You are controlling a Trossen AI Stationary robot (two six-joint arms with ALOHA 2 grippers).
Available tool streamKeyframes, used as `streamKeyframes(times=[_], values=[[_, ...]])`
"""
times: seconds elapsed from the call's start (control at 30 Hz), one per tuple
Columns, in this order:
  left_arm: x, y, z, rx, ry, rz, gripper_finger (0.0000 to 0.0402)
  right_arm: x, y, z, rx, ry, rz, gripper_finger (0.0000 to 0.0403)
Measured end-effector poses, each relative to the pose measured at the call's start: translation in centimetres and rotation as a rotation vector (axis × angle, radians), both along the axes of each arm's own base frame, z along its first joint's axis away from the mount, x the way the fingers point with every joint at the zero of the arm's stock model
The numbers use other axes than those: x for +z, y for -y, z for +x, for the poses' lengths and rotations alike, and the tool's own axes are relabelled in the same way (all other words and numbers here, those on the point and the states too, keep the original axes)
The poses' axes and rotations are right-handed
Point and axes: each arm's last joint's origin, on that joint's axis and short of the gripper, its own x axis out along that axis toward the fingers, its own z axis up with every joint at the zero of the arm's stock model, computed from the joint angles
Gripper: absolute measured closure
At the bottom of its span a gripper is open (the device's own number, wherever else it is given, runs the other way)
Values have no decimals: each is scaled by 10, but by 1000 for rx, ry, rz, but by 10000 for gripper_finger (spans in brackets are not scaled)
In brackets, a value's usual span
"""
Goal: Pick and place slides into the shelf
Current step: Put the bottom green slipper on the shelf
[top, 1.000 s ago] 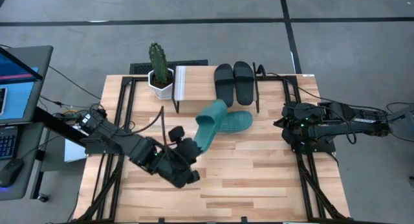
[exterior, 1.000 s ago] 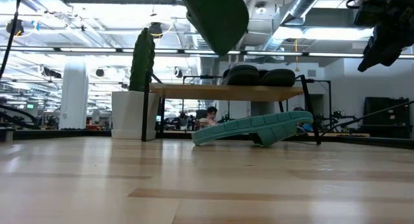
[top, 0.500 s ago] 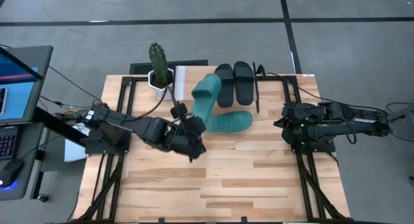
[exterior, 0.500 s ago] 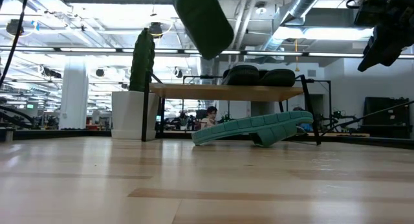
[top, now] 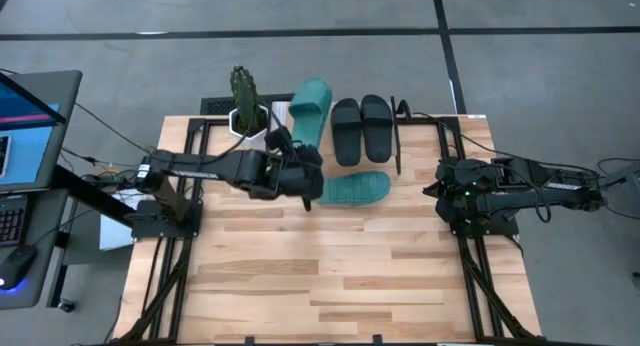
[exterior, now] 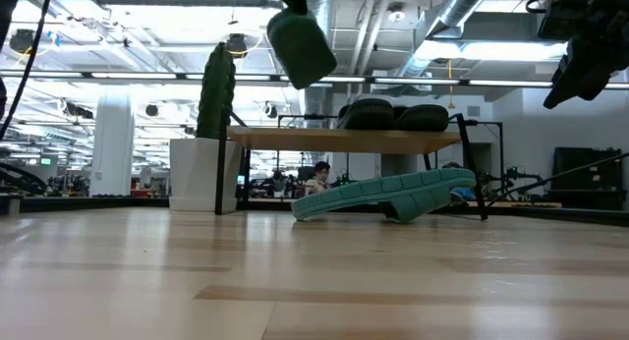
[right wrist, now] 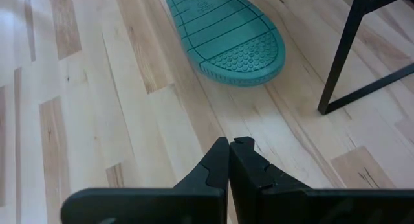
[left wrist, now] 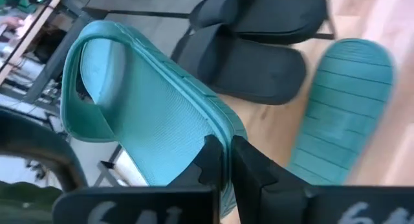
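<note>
My left gripper [top: 302, 154] is shut on a teal slide [top: 310, 111] and holds it in the air over the shelf's left part [top: 279, 136]. In the low view this slide [exterior: 300, 45] hangs well above the shelf board [exterior: 344, 139]. Two black slides [top: 346, 131] [top: 377, 126] lie side by side on the shelf top. The second teal slide [top: 355, 189] lies sole up on the table in front of the shelf, one end raised [exterior: 388, 195]. My right gripper [top: 445, 191] waits shut above the table's right side. My left gripper pinches the teal slide's sole rim at its heel end [left wrist: 217, 136] between the two fingers [left wrist: 242, 162]. The fingers come from the table's near-left side. The slide reaches away from them toward the far edge, strap end [left wrist: 90, 101] farthest, tilted and lifted clear.
A cactus in a white pot [top: 245, 111] stands at the shelf's left end, close to the held slide. The shelf's black legs [right wrist: 349, 49] stand beside the sole-up teal slide [right wrist: 226, 36]. Bare wood lies across the table's near half [top: 330, 276].
My left gripper has moved from the table's middle toward the far edge, carrying the teal slide. The slide has swung from over the table to over the shelf's left part, beside the cactus, its strap end now pointing toward the far edge. The other slides stayed put.
</note>
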Motion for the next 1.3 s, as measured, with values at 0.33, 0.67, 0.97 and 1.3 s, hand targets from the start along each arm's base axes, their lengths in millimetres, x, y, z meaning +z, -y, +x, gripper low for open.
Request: streamKeyframes(times=[0.33, 0.67, 0.97, 1.3], values=[[2, -40, 7, 80, 39, 34, 401, 0, 0, 0, 0, 0, 0, 403], [-33, -55, 28, 110, -41, 48, 401, 0, 0, 0, 0, 0, -1, 403], [-87, -55, 60, 148, -115, 2, 401, 0, 0, 0, 0, 1, 0, 403], [-114, -52, 71, 158, -164, -37, 401, 0, 0, 0, -1, 1, 0, 403]])
